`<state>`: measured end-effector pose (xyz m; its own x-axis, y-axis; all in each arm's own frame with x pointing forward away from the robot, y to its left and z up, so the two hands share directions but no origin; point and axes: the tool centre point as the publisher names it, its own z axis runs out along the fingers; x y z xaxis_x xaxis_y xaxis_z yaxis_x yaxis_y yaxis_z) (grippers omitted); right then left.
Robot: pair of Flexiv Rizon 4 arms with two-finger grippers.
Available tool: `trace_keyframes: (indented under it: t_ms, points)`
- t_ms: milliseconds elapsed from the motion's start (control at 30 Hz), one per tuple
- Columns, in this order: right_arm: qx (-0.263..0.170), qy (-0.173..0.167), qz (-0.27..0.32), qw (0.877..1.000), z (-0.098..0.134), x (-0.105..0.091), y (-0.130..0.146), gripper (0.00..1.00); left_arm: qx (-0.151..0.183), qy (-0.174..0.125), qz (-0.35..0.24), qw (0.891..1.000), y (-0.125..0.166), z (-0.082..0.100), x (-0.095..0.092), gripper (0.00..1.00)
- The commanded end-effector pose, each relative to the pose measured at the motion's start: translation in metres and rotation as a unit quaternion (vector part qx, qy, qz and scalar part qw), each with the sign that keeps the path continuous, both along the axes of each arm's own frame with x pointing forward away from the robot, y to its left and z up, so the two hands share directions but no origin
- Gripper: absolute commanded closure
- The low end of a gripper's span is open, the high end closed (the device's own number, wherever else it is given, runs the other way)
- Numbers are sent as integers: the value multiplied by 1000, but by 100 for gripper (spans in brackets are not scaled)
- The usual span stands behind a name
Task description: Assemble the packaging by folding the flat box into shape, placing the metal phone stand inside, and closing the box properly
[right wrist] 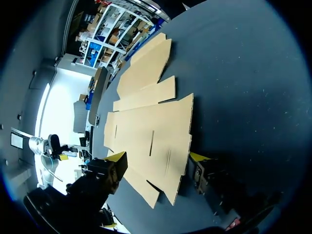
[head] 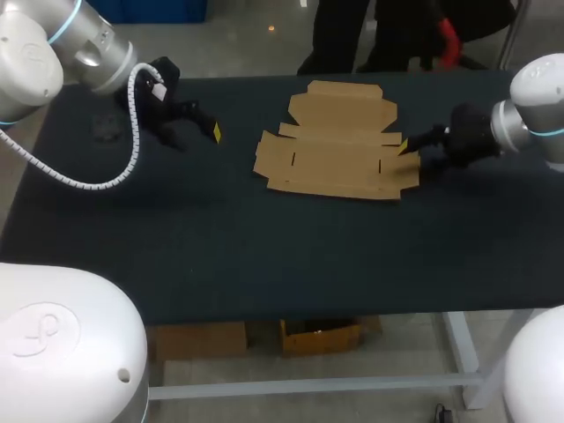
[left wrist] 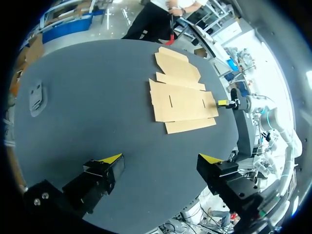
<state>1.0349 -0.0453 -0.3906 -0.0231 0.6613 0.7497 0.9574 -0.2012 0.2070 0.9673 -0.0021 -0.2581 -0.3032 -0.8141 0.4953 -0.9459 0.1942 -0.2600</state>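
Fingers of the right gripper stand wide apart, low over the table. The near right edge of the flat box lies in the gap between them. Whether either tip touches the cardboard cannot be told, and they do not clamp it. In the head view the right gripper sits at the box's right-hand edge, with one yellow tip just at the cardboard.

The left gripper also has its fingers spread wide. They hold nothing and touch nothing, with only bare table between them. In the head view the left gripper hangs over the left part of the table, apart from the box.

One flat box is there, an unfolded brown cardboard blank. It lies flat a little right of the table's middle, with its flaps spread out. From the left wrist it is well ahead of the fingers, and the right gripper shows at its far edge.

One metal phone stand lies flat on the table, a small grey piece. It is off to the side of the left gripper and well apart from the box. In the head view it shows as a dim dark shape near the left arm.
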Motion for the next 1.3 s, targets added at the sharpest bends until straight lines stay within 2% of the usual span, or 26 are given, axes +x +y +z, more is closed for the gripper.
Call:
trace_keyframes:
  t_ms: [33,100,167,233,300,433,500,867,1300]
  points:
    - [10,1,5,1000,-7,4,0,27,2,3,0,1000,0,1,1,0]
    - [10,3,6,1000,-9,3,1,34,2,3,-1,1000,0,0,1,0]
    - [11,7,6,1000,-10,3,3,54,1,4,0,1000,0,-1,1,0]
    - [12,8,7,1000,-12,3,4,62,1,5,0,1000,1,-1,1,0]
    - [14,9,8,1000,-13,2,6,65,1,5,0,1000,1,-1,1,0]
    - [16,9,10,1000,-13,1,10,80,1,6,2,1000,2,-2,1,0]
    - [17,9,11,1000,-13,1,10,100,1,6,3,1000,2,-2,1,0]
    - [34,2,22,999,-7,-18,14,100,0,8,3,1000,2,-4,1,0]
    - [45,1,34,998,4,-58,29,100,-3,10,1,1000,-3,-6,0,0]
